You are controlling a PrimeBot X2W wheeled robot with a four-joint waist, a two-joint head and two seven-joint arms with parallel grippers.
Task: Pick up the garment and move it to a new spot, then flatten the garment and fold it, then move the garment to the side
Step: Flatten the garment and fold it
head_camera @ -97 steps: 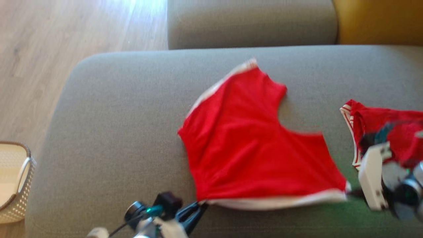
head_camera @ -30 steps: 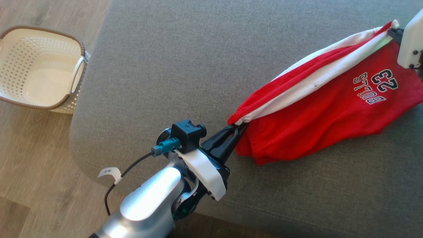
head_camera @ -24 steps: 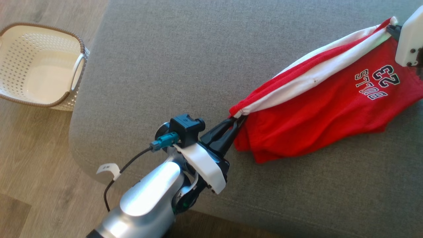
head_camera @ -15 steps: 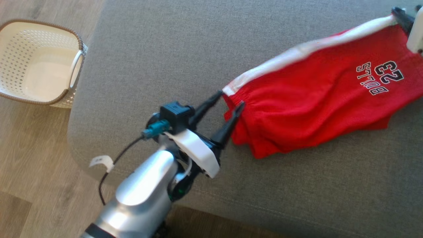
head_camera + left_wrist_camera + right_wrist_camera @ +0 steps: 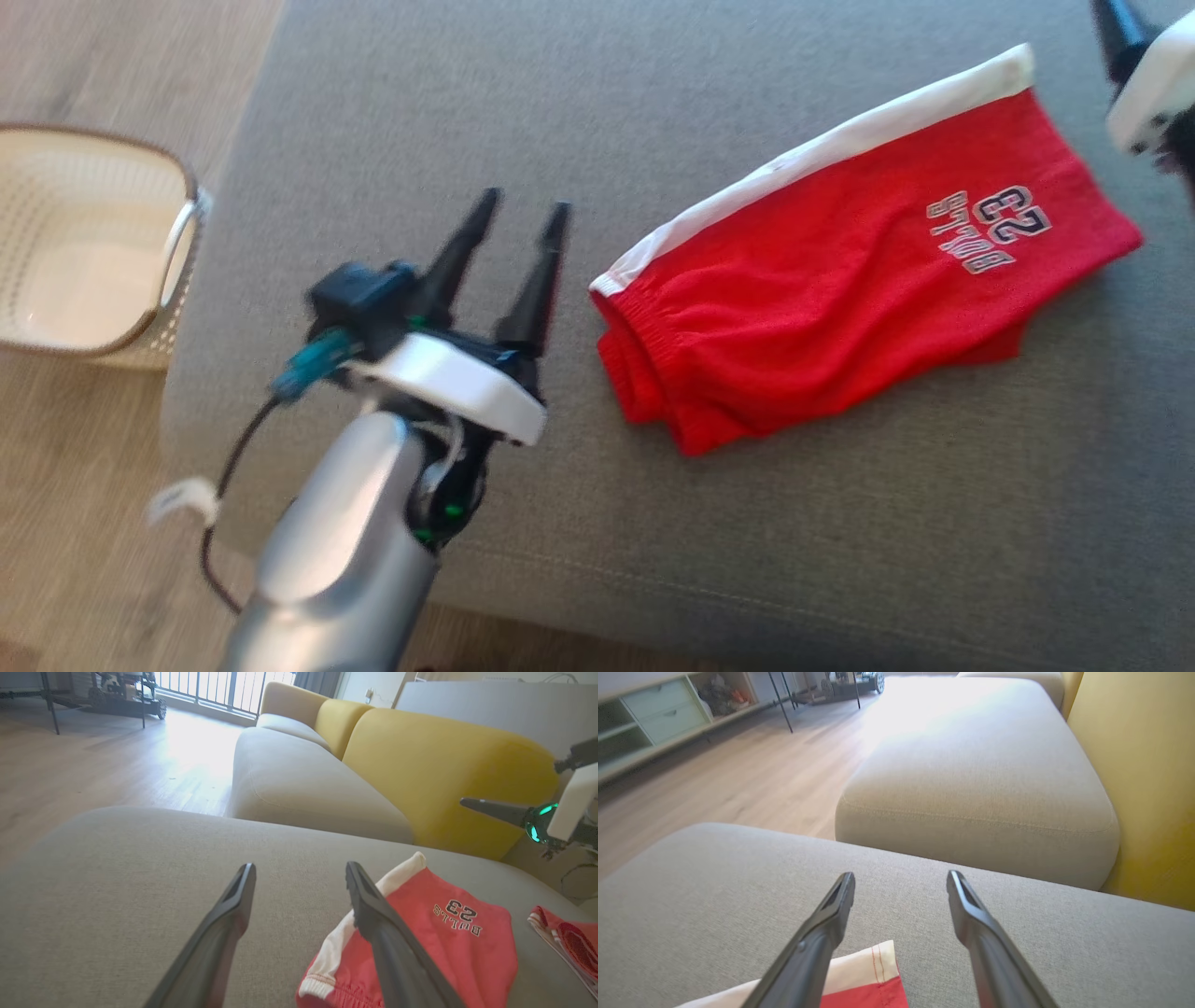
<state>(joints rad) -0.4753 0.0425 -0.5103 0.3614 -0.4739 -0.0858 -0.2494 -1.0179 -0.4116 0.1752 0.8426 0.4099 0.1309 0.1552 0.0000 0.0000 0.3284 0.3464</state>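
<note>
**Head view:** high above the cushion, looking steeply down. The left gripper shows at lower left and the floor along the left edge.

**Left wrist view:** low and close over the cushion, facing along its fingers toward the yellow backrest.

**Right wrist view:** likewise low and close, facing across the cushion to the next seat.

All three share the cushion and the shorts.
</note>
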